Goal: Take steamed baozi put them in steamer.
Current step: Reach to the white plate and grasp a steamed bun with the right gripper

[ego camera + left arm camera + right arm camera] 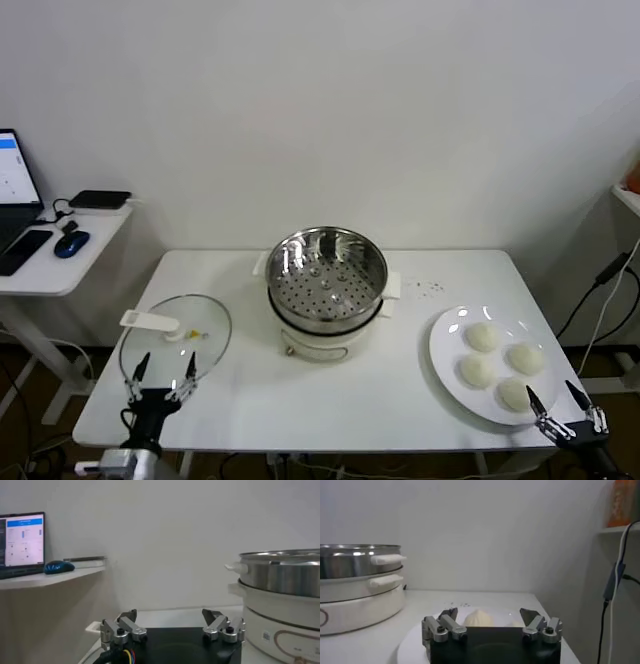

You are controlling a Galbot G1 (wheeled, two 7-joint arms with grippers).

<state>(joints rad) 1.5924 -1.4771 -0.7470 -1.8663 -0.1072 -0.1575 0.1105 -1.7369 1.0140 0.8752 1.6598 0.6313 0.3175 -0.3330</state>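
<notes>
Head view: your steamer (327, 285) sits mid-table on the white table (250, 400), steel pot on a white base, perforated tray visible inside, nothing on the tray. All four steamed baozi (497, 363) are on the white plate (445, 350) at the table's right side, well apart from the steamer. The glass lid (176, 342) with its white handle lies flat on the table to the steamer's left. Left gripper (161, 372) is raised at the near table edge, well above the near rim of the lid, fingers spread, holding nothing. Right gripper (562, 403) is at the near right corner, just beside the plate's near edge, fingers also spread and empty. Off to the left you have a side desk (62, 262) with a laptop (14, 182), a phone (25, 251) and a blue mouse (71, 242).

Left wrist view: left gripper (173, 622) jaws wide apart, nothing between them. Steamer (280, 605) fills the edge of the shot, near but not touching. Laptop (22, 545) and mouse (58, 567) show on the side desk behind.

Right wrist view: right gripper (492, 621) jaws wide apart, empty. One baozi (478, 618) sits on the plate (415, 635) straight ahead between the fingers, beyond the tips, not gripped. Steamer (362, 585) is farther off across the table. A dark cable (615, 580) hangs to the right of the table.
</notes>
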